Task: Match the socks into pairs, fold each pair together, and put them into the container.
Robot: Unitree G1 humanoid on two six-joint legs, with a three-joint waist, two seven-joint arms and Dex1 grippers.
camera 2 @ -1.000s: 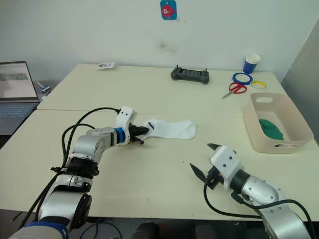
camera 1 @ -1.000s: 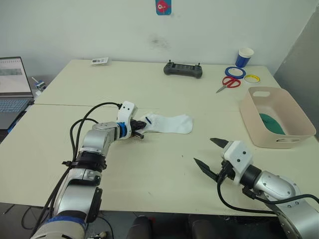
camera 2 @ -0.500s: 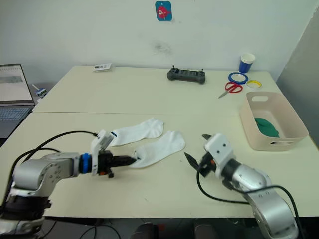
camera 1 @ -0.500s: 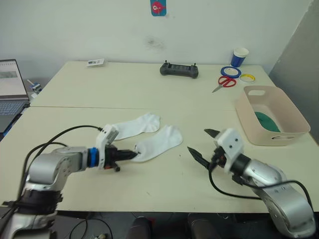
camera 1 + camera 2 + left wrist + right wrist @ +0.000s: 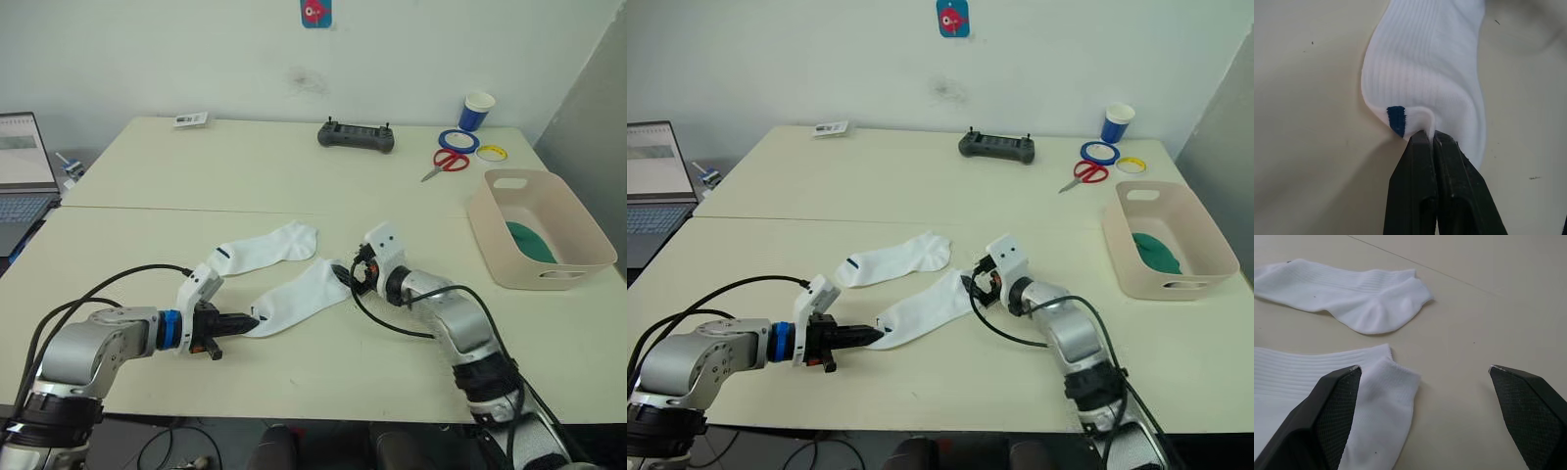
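**Silver arms, black fingers, loose cabling**

Both arms are built of rounded silver-grey metal segments joined by black collars. The left arm [image 5: 98, 343] carries a blue ring just behind its white wrist block, and black cables loop loosely along it. The right arm [image 5: 456, 318] has a white wrist housing too, with a thin black cable arching alongside. Each gripper's fingers [image 5: 1334, 404] are matte black, tapering to points, with finely cross-hatched inner pads.
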